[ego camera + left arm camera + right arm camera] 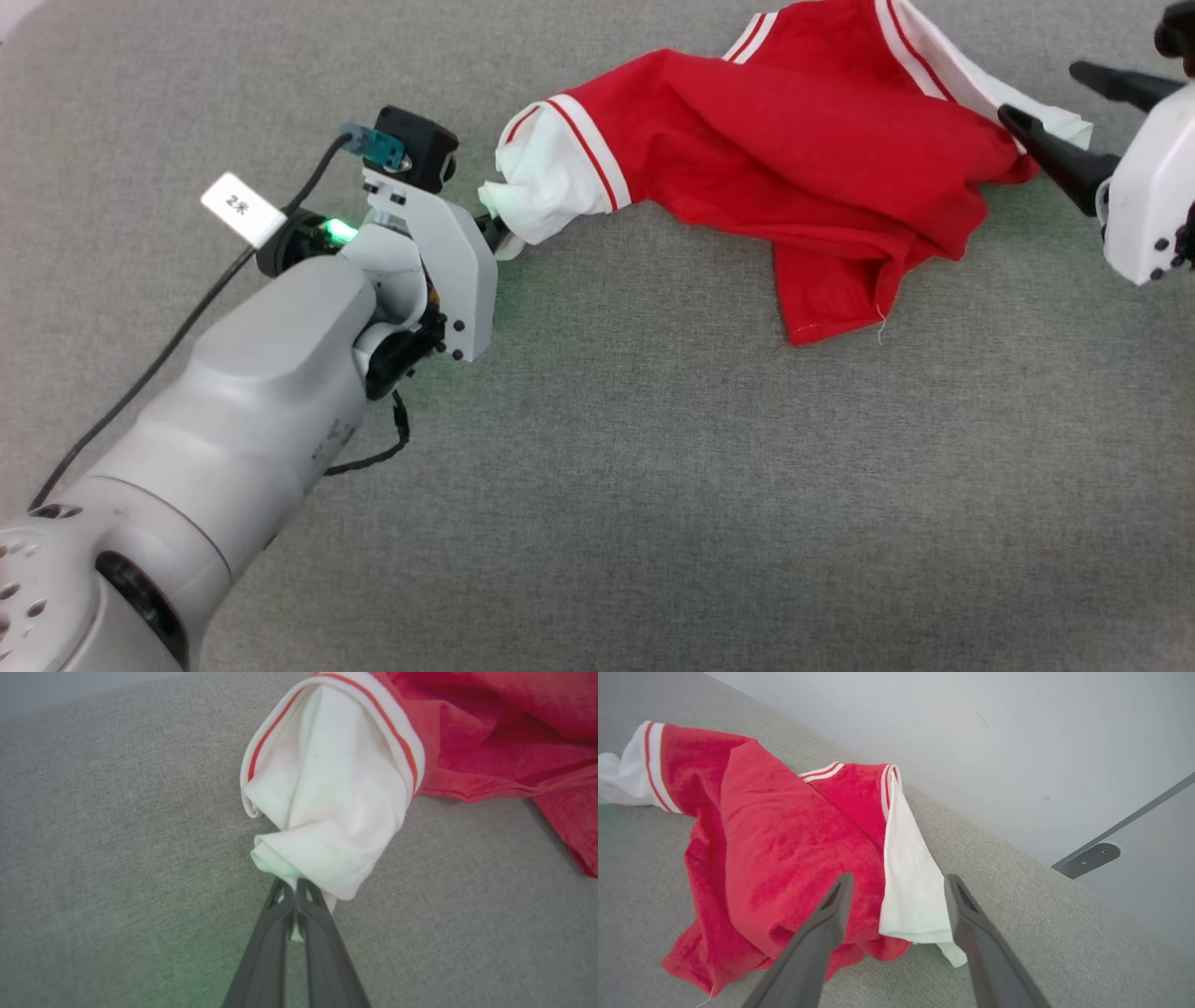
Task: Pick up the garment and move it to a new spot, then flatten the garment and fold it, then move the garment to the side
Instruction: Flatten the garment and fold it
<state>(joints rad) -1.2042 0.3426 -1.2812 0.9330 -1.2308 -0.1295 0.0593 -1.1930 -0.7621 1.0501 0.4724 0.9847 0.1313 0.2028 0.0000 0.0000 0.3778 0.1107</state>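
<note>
We see the red T-shirt lying crumpled on the grey fabric-covered desk, in the upper middle and upper right of the head view. Its body is bunched into folds, and one hemmed red corner trails toward us. A white sleeve with red-and-white striped trim reaches out to the left end of the T-shirt. A second white sleeve lies at its right end.

Our left end effector is closed on the tip of the left-hand white sleeve. In the left wrist view the two dark fingers are pressed together, and the left end effector pinches a twisted bunch of white cloth just above the desk. A green light glows on that wrist. A black cable with a white tag runs back along the pale forearm.

Our right end effector is open at the other end of the T-shirt. In the right wrist view its fingers are spread wide, and the right end effector straddles the seam where red fabric meets the white sleeve. One finger shows over the red cloth, and the other shows at the sleeve's outer edge. We cannot tell whether either finger touches the fabric. Beyond the desk edge that view shows a pale wall and a dark metal bracket.
</note>
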